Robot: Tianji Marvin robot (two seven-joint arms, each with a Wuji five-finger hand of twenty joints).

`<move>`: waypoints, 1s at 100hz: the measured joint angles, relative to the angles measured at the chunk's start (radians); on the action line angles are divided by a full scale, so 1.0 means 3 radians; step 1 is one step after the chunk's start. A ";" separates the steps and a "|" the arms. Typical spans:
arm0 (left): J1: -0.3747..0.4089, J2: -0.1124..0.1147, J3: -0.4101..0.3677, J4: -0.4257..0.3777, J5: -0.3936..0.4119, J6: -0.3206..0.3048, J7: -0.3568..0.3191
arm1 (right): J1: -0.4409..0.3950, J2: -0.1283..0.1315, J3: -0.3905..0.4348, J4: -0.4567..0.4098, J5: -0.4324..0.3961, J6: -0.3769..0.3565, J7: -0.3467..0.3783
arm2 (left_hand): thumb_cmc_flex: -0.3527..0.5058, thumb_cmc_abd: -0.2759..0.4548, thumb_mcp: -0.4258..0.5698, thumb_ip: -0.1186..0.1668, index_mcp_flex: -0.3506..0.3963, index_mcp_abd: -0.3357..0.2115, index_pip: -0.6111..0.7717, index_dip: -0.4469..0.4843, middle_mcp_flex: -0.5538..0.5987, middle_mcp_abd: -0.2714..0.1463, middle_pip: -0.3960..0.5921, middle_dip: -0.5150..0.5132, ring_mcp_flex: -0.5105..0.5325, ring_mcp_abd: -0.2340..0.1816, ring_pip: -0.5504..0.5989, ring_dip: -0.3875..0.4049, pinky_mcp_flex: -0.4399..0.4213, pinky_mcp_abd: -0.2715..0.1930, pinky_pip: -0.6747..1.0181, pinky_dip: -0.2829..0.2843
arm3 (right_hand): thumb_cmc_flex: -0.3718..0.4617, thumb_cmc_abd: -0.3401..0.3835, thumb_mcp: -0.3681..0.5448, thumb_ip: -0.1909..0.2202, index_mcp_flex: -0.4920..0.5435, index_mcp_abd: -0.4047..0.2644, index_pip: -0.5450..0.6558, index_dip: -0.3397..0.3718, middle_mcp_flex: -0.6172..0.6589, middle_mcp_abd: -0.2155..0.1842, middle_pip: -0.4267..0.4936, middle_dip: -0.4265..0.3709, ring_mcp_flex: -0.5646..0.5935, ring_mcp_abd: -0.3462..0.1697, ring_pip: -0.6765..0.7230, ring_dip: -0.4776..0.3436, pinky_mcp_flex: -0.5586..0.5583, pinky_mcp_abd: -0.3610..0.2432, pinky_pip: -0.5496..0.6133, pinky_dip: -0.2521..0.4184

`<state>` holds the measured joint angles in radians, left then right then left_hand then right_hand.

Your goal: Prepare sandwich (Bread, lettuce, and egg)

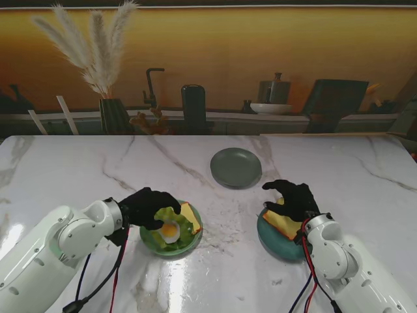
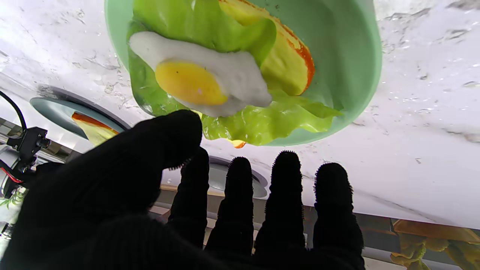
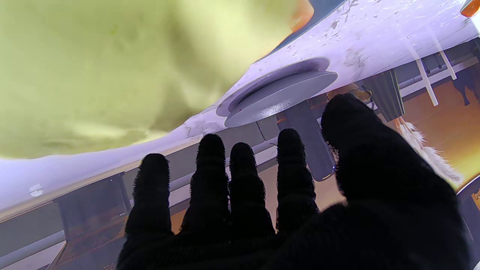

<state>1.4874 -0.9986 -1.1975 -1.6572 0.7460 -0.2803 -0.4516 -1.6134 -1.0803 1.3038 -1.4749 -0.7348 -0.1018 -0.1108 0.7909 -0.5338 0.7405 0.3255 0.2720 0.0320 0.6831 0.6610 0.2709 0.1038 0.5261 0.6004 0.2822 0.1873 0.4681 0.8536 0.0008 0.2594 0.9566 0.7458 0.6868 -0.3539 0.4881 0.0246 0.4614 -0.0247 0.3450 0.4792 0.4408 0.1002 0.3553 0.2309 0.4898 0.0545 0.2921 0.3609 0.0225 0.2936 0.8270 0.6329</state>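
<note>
A light green plate (image 1: 194, 240) (image 2: 348, 56) holds a bread slice (image 1: 190, 216) (image 2: 285, 63), lettuce (image 1: 183, 237) (image 2: 258, 120) and a fried egg (image 1: 171, 230) (image 2: 202, 80) on top. My left hand (image 1: 148, 207) (image 2: 210, 210) hovers over that plate's left side, fingers spread, holding nothing. A second bread slice (image 1: 281, 223) (image 3: 93, 71) lies on a teal plate (image 1: 277, 244). My right hand (image 1: 293, 199) (image 3: 285, 195) is just above this slice, fingers apart, empty.
An empty grey plate (image 1: 236, 167) (image 3: 277, 93) sits farther from me, between the two food plates. A vase of pampas grass (image 1: 107, 72) and dark kitchen items stand beyond the marble table's far edge.
</note>
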 measured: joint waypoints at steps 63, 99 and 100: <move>0.0351 -0.0181 -0.0444 -0.0117 -0.0337 0.0230 0.0881 | -0.0170 0.0060 0.0428 -0.0244 -0.0680 -0.0370 0.0279 | -0.0184 0.0582 -0.1850 -0.0532 -0.0017 0.0020 -0.0888 -0.0826 -0.0168 0.0169 -0.0754 -0.0959 -0.0231 0.0040 -0.0850 -0.1189 -0.0174 -0.0044 -0.0964 -0.1244 | -0.0038 -0.0293 0.0000 0.0000 0.0000 0.0000 -0.0005 0.0000 -0.0002 0.0000 0.0000 0.0000 -0.0027 -0.0055 -0.0066 -0.0024 0.0066 0.0000 0.0003 0.0000; 0.0510 -0.0246 -0.0546 -0.0123 -0.0202 0.0376 0.1209 | -0.0271 0.0121 0.0622 -0.0284 -0.0887 0.0182 0.0298 | -0.0184 0.0697 -0.1858 -0.0532 -0.0017 0.0020 -0.0831 -0.0783 -0.0168 0.0170 -0.0709 -0.0959 -0.0231 0.0042 -0.0809 -0.1180 -0.0210 0.0044 -0.0826 -0.1163 | -0.0166 -0.0421 -0.0003 -0.0002 -0.0003 0.0242 -0.0104 -0.0035 -0.0049 0.0041 0.0008 0.0001 -0.0063 -0.0030 -0.0067 -0.0026 0.0090 0.0000 0.0003 -0.0006; 0.0511 -0.0246 -0.0545 -0.0123 -0.0203 0.0378 0.1209 | -0.0271 0.0121 0.0625 -0.0284 -0.0888 0.0187 0.0307 | -0.0184 0.0697 -0.1858 -0.0532 -0.0017 0.0020 -0.0831 -0.0783 -0.0168 0.0170 -0.0709 -0.0959 -0.0231 0.0042 -0.0809 -0.1169 -0.0210 0.0044 -0.0826 -0.1162 | -0.0182 -0.0424 0.0013 -0.0034 -0.0003 0.0243 -0.0122 -0.0039 -0.0048 0.0042 0.0017 0.0002 -0.0063 -0.0028 -0.0067 -0.0026 0.0090 0.0000 0.0004 -0.0006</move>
<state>1.6406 -1.0725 -1.3611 -1.6940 0.6852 -0.1669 -0.0888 -1.6947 -1.0439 1.4911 -1.5601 -1.0013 -0.0456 -0.0186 0.7357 -0.3247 0.1831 0.1659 0.2670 0.0379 0.4337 0.4261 0.2204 0.1547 0.3134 0.3126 0.2130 0.2000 0.2253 0.5028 -0.0622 0.2727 0.7088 0.3971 0.6323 -0.4810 0.4920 0.0144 0.4605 0.0481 0.3084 0.4676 0.4264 0.1127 0.3604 0.2315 0.4710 0.0460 0.2721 0.3531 0.0496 0.2936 0.8280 0.6311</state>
